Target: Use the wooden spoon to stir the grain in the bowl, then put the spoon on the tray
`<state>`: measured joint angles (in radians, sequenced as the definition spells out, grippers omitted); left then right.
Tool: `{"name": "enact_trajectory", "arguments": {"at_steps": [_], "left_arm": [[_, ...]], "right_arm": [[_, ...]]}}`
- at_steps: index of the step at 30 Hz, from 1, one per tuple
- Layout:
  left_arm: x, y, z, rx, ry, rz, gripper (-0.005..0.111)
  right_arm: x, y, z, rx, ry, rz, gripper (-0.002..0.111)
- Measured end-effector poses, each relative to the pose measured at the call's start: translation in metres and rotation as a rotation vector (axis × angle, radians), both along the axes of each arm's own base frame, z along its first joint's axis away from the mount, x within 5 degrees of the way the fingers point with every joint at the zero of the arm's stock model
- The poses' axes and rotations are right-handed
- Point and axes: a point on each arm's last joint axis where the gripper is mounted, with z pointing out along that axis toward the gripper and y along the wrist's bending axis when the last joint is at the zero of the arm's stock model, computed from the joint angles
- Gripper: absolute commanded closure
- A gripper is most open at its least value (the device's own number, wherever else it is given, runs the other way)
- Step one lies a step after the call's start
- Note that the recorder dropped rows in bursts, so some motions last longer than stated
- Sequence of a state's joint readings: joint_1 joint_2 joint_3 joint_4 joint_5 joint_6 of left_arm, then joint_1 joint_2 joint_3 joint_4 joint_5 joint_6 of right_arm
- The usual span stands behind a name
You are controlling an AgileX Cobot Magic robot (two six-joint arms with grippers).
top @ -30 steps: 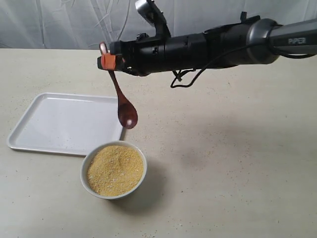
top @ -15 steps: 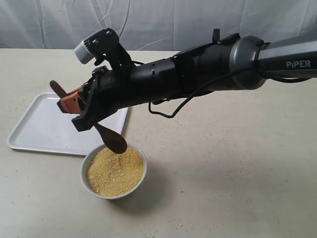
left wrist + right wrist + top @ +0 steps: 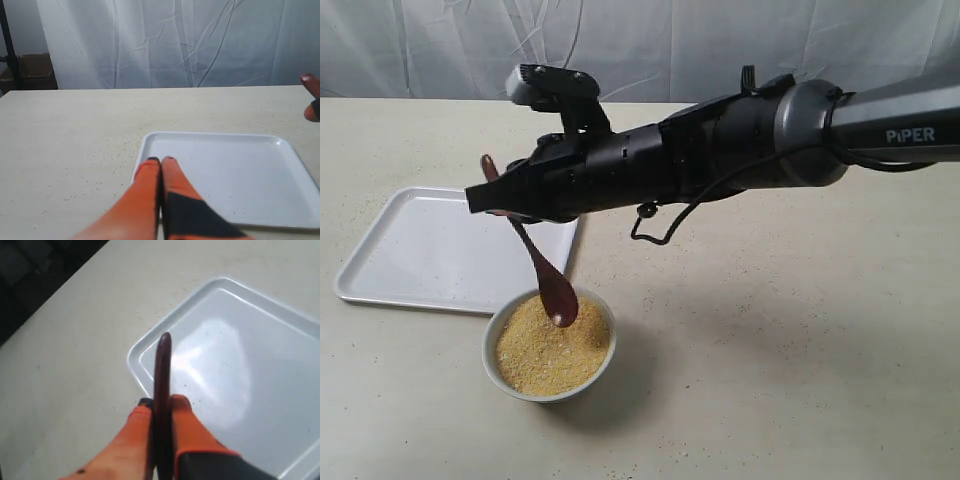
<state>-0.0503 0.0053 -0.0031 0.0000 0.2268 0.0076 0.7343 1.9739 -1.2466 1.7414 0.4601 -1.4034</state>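
Spoon (image 3: 534, 260) clamped by the handle in my right gripper (image 3: 162, 401), head just above the grain (image 3: 542, 352) in the bowl (image 3: 496, 362) below it. Left gripper (image 3: 161, 161) closed, holding nothing.

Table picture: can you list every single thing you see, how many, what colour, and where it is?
bowl: 1, white, on the table by the tray's near right corner
grain: 1 heap, golden-yellow, in the bowl
wooden spoon: 1, dark reddish-brown, tilted, head just above the grain
tray: 1, white, on the table behind the bowl
table: 1, beige, under everything
curtain: 1, white, behind the table
right arm: 1, black, reaching in from the right
right gripper: 1, orange and black, shut on the spoon's handle
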Motion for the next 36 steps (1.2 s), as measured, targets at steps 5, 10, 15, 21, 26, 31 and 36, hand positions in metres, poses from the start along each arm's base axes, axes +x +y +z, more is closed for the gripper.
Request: {"name": "enact_trajectory", "arguments": {"at_steps": [5,10,15,21,26,31,36], "left_arm": [[0.0,0.0,0.0,0.0,0.0,0.0,0.107],[0.0,0.0,0.0,0.0,0.0,0.0,0.107],[0.0,0.0,0.0,0.0,0.0,0.0,0.107],[0.0,0.0,0.0,0.0,0.0,0.0,0.107],[0.0,0.0,0.0,0.0,0.0,0.0,0.107],[0.0,0.0,0.0,0.0,0.0,0.0,0.107],[0.0,0.0,0.0,0.0,0.0,0.0,0.107]], "right_arm": [[0.025,-0.019,-0.039,0.069,0.367,-0.192,0.109],[0.028,-0.023,-0.07,0.069,0.512,-0.221,0.081],[0.027,-0.022,-0.07,0.076,0.524,-0.212,0.059],[0.025,-0.029,-0.072,0.022,0.51,-0.137,0.059],[0.042,-0.052,-0.062,0.019,0.55,-0.058,0.059],[0.068,-0.074,-0.03,0.015,0.521,0.091,0.06],[0.079,-0.089,-0.003,-0.156,0.417,0.281,0.063]]}}
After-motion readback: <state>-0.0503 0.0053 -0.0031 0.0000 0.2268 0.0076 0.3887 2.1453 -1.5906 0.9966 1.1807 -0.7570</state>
